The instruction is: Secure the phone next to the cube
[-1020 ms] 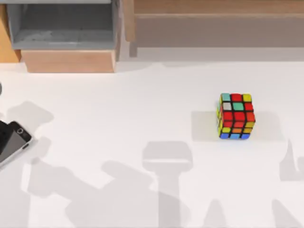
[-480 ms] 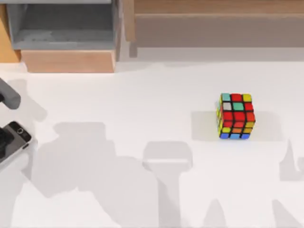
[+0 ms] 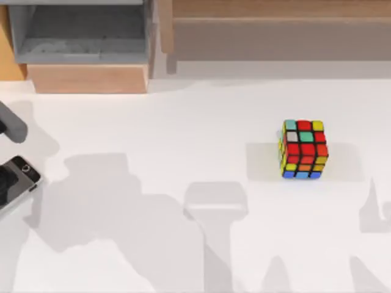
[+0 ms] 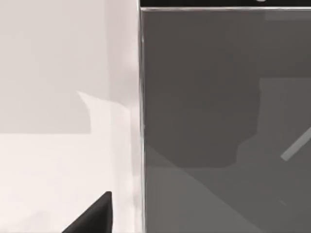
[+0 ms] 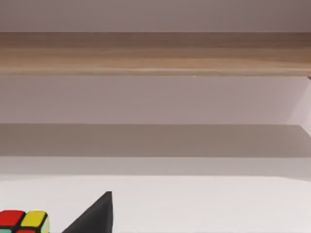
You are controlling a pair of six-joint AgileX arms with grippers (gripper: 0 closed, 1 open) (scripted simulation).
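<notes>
The phone [image 3: 18, 177] lies flat at the table's far left edge, its home-button end pointing up and to the right. My left gripper [image 3: 3, 183] hovers low over it and covers part of the screen. In the left wrist view the dark grey screen [image 4: 223, 121] is very close, and one black fingertip [image 4: 95, 216] stands just outside its silver rim; the gripper is open. The cube [image 3: 303, 149] stands on the right half of the table, far from the phone. Its corner [image 5: 24, 221] appears beside a fingertip [image 5: 95, 216] of my open right gripper [image 5: 155, 230].
A grey open box in a wooden frame [image 3: 85, 36] stands at the back left. A long wooden shelf [image 3: 281, 24] runs along the back right. The white tabletop [image 3: 183, 134] stretches between the phone and the cube.
My left arm has come in from the left edge and settled over the phone, its shadow spreading across the table. The phone and the cube have not moved.
</notes>
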